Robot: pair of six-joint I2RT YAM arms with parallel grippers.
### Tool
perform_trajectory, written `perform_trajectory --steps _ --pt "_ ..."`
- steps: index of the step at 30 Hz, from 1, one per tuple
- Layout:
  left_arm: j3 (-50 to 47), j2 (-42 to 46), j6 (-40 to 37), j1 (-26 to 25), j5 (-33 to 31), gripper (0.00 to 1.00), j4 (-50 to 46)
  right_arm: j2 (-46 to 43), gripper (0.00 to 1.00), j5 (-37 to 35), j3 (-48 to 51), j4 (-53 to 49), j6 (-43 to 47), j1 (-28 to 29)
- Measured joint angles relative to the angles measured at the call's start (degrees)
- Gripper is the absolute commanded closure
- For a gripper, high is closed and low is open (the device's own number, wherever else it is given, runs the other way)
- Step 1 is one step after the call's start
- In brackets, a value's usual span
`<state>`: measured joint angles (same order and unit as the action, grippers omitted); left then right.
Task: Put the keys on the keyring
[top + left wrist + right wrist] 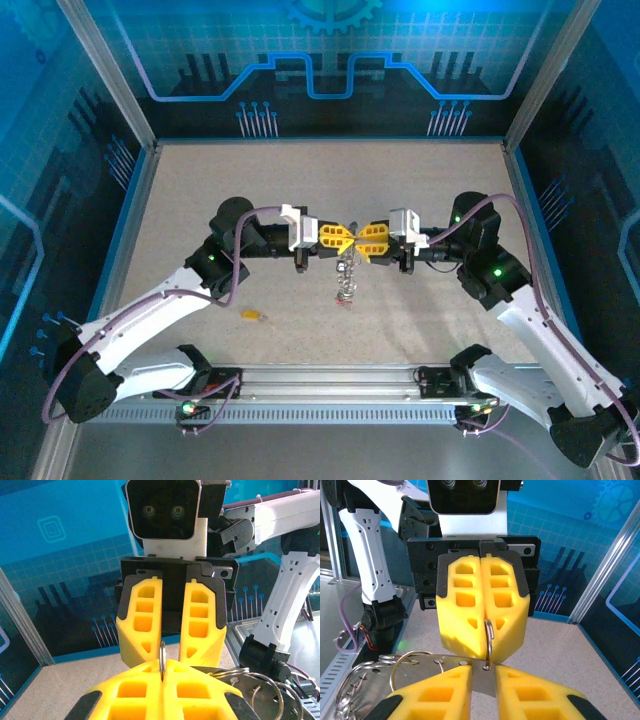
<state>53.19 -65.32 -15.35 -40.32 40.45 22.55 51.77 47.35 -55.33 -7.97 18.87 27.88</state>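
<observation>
The keyring (346,283) hangs mid-table as a grey metal plate (451,663) with several wire rings (266,694). My left gripper (347,240) and right gripper (360,242) meet tip to tip above it. In the left wrist view my left gripper (162,676) is shut on a thin split ring (162,656), seen edge-on. That ring (489,636) passes through a hole in the plate. My right gripper (484,682) has its fingers slightly apart, with the plate's end just beyond the tips. A yellow-headed key (252,316) lies on the table near the left arm. Something red, likely the red key, shows at the low end of the dangling rings; no blue key is in view.
Blue walls and aluminium posts (120,110) enclose the sandy tabletop (320,190). A metal rail (330,385) runs along the near edge between the arm bases. More loose rings (364,680) dangle from the plate on the near side.
</observation>
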Motion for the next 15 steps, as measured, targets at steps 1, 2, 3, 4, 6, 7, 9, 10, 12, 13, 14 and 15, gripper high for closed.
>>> perform_trajectory --steps 1,2,3,4,6,7,9,10,12,13,14,15 --pt "0.0 0.0 -0.1 0.0 0.0 1.00 -0.1 0.0 0.80 0.0 0.0 0.0 0.0 -0.1" --pt "0.0 -0.1 -0.2 0.0 0.0 1.00 -0.2 0.0 0.80 0.0 0.0 0.0 0.0 -0.1" --pt "0.0 -0.1 -0.2 0.0 0.0 1.00 -0.3 0.0 0.82 -0.1 0.0 0.0 0.0 -0.1" --pt "0.0 -0.2 -0.2 0.0 0.0 1.00 -0.4 0.0 0.85 -0.2 0.1 0.0 0.1 -0.2" --pt "0.0 -0.4 -0.2 0.0 0.0 1.00 -0.6 -0.2 0.85 -0.2 0.2 0.0 0.2 -0.2" --pt "0.0 -0.4 -0.2 0.0 0.0 1.00 -0.7 -0.2 0.85 -0.3 0.2 0.1 0.2 -0.2" --pt "0.0 -0.4 -0.2 0.1 0.0 1.00 -0.9 -0.2 0.85 -0.3 0.3 0.1 0.2 -0.2" --pt "0.0 -0.5 -0.2 0.1 0.0 1.00 -0.9 -0.2 0.85 -0.3 0.3 0.1 0.2 -0.2" --pt "0.0 -0.6 -0.2 0.1 0.2 1.00 -0.9 -0.3 0.88 -0.4 0.3 0.1 0.2 -0.2" --pt "0.0 -0.7 -0.1 0.1 0.3 1.00 -0.8 -0.3 0.90 -0.4 0.3 0.1 0.2 -0.2" --pt "0.0 -0.8 -0.1 0.1 0.5 1.00 -0.8 -0.3 0.91 -0.4 0.3 0.1 0.2 -0.2" --pt "0.0 -0.9 -0.1 0.1 0.6 1.00 -0.8 -0.3 0.91 -0.4 0.3 0.1 0.2 -0.2"
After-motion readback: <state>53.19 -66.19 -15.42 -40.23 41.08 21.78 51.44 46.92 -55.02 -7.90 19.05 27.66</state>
